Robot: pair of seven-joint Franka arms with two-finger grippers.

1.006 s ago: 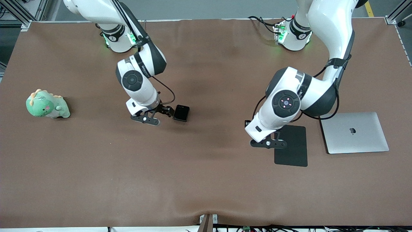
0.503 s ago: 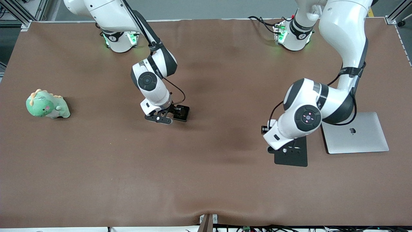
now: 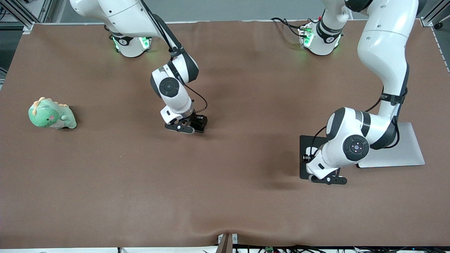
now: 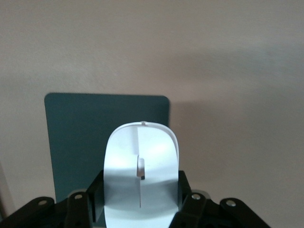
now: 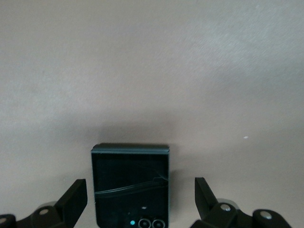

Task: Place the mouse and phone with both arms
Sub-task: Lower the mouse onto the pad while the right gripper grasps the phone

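Note:
The white mouse (image 4: pixel 141 171) sits between the black fingers (image 4: pixel 95 194) of my left gripper (image 4: pixel 141 190), which is shut on its sides. That left gripper (image 3: pixel 322 174) hangs over the edge of the dark-grey pad (image 3: pixel 305 141) nearer the front camera; the arm hides part of the mouse in the front view. The black glossy phone (image 5: pixel 130 183) lies flat on the brown table. My right gripper (image 5: pixel 139 194) is low over it, open, one finger on each side with a gap to the phone. In the front view the right gripper (image 3: pixel 191 125) covers part of the phone (image 3: pixel 203 121).
A shut silver laptop (image 3: pixel 409 151) lies beside the pad (image 4: pixel 76 137), toward the left arm's end. A green plush dinosaur (image 3: pixel 51 114) sits at the right arm's end. The brown mat (image 3: pixel 225 189) covers the table.
The left arm has carried the mouse across the pad toward the front camera. The right gripper has slid over the phone and come down around it, still open.

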